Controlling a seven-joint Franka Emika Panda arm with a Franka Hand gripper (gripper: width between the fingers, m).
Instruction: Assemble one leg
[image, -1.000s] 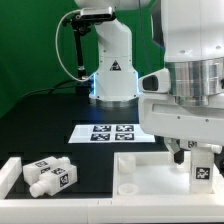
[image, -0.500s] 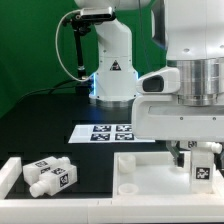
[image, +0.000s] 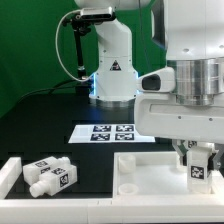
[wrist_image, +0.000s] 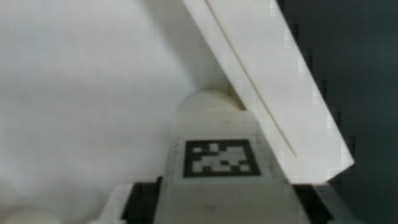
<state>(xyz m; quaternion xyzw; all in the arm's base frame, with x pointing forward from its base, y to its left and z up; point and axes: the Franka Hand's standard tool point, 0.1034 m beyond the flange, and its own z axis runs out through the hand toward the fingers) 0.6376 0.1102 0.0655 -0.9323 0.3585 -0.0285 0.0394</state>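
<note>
Leg (image: 200, 170) status: we find one tagged white post clamped between the fingers of the gripper (image: 199, 158) at the exterior view's right, held upright over the tabletop (image: 150, 172). In the wrist view the same leg (wrist_image: 221, 150) fills the lower frame, its square tag facing the camera, close beside the raised edge of the tabletop (wrist_image: 267, 80). Two more legs (image: 50, 174) lie side by side near the exterior view's left, well apart from the gripper, with bare black table (image: 45, 120) open behind them. The marker board (image: 108, 133) lies flat between the robot base (image: 112, 75) and the tabletop. A triangular warning label shows on the base; we cannot read any text. Compared with half a second ago, we see the gripper at the same height.
</note>
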